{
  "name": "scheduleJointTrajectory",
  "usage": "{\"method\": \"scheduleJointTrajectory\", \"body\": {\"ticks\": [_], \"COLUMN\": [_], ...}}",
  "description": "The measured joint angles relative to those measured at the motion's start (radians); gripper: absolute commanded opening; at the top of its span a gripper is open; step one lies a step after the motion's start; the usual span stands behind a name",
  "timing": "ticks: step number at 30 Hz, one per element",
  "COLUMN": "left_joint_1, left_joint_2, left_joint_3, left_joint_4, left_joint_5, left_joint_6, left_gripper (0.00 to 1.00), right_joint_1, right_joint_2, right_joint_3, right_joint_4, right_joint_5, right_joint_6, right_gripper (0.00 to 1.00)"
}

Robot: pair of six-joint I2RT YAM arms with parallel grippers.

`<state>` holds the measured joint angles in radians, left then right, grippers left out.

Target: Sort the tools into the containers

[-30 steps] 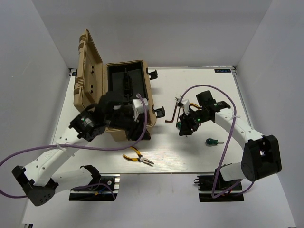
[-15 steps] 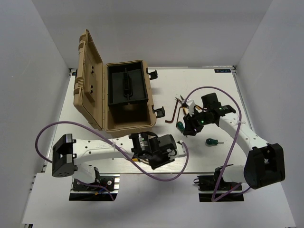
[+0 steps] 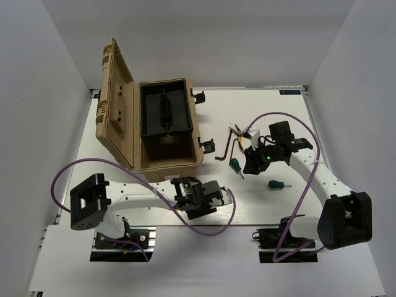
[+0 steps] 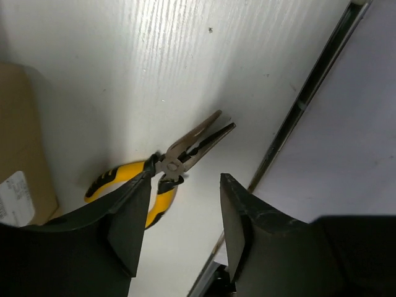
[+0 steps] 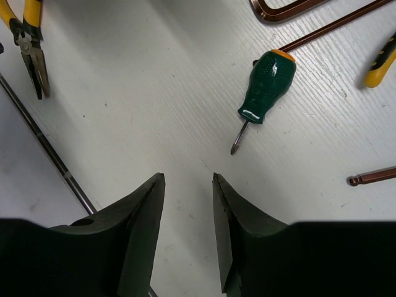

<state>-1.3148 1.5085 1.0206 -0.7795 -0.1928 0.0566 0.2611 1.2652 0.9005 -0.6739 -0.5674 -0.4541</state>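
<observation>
The left gripper [image 4: 185, 197] is held wide open and nothing is gripped by it. Yellow-handled pliers [image 4: 169, 164] are seen lying flat on the table below its fingers, just in front of the toolbox [image 3: 170, 162], near the front right corner. The right gripper [image 5: 187, 189] is also parted and empty. A green-handled screwdriver [image 5: 263, 93] is found to the right of the toolbox, touching brown hex keys [image 5: 334, 25].

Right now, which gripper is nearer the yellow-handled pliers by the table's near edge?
Left. The left gripper hangs open right over the pliers; the right gripper is farther off, beside the green screwdriver.
</observation>
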Motion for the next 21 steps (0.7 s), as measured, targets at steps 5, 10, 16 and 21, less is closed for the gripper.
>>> {"method": "scheduleJointTrajectory", "body": {"ticks": [5, 10, 16, 21], "left_joint_1": [0.0, 0.003, 0.005, 0.013], "left_joint_2": [0.013, 0.016, -0.025, -0.027], "left_joint_3": [-0.014, -0.014, -0.011, -0.011], "left_joint_4": [0.016, 0.008, -0.106, -0.182], "left_joint_5": [0.001, -0.075, -0.218, -0.284], "left_joint_6": [0.005, -0.045, -0.222, -0.334], "left_gripper": [0.61, 0.48, 0.48, 0.51], "right_joint_1": [-0.019, -0.033, -0.048, -0.054], "right_joint_2": [-0.006, -0.006, -0.006, 0.0], "right_joint_3": [0.0, -0.01, -0.021, -0.021], "right_joint_4": [0.0, 0.003, 0.002, 0.002], "right_joint_5": [-0.008, -0.018, -0.026, -0.037], "right_joint_6": [0.002, 0.002, 0.002, 0.002], "right_gripper": [0.43, 0.43, 0.43, 0.43]}}
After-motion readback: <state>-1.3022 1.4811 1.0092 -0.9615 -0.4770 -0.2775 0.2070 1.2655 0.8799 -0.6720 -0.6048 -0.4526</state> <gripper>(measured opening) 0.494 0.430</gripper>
